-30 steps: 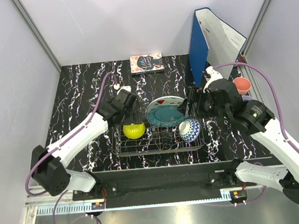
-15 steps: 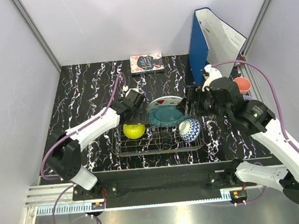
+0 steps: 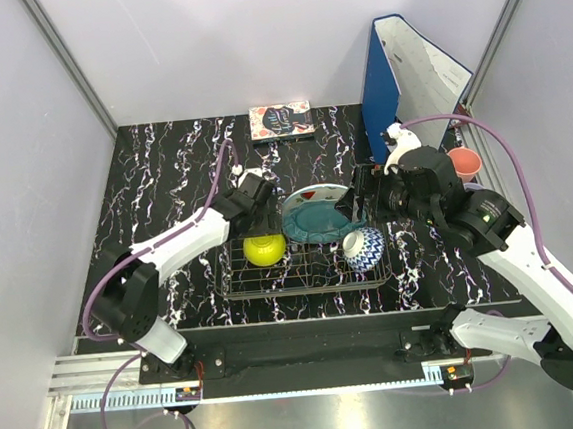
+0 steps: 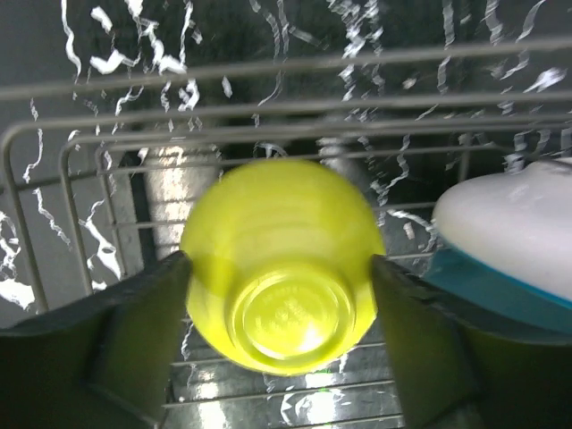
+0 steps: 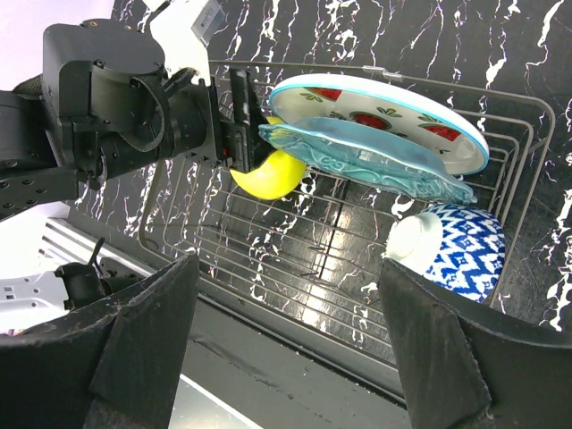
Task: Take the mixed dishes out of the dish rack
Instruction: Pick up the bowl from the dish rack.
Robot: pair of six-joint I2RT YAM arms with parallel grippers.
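The grey wire dish rack (image 3: 302, 278) stands at the table's near middle. My left gripper (image 3: 264, 230) is closing on the upturned yellow-green bowl (image 3: 265, 248) at the rack's left end. In the left wrist view both fingers (image 4: 143, 331) are at the bowl's (image 4: 281, 304) sides. The teal scalloped plate (image 3: 312, 222) and the white watermelon plate (image 3: 317, 191) lean in the rack. The blue-white patterned bowl (image 3: 366, 249) lies at its right end. My right gripper (image 3: 358, 203) is open and empty above the rack's right side. A pink cup (image 3: 465, 163) stands on the table at the right. A lilac cup partly shows.
A blue binder (image 3: 381, 86) stands open at the back right, close behind my right arm. A patterned book (image 3: 281, 121) lies at the back middle. The right wrist view shows the rack (image 5: 295, 241), the plates and the left gripper closing on the bowl (image 5: 268, 174).
My left arm swung in and its gripper came down around the yellow-green bowl. The bowl has shifted slightly right. The right gripper has barely moved.
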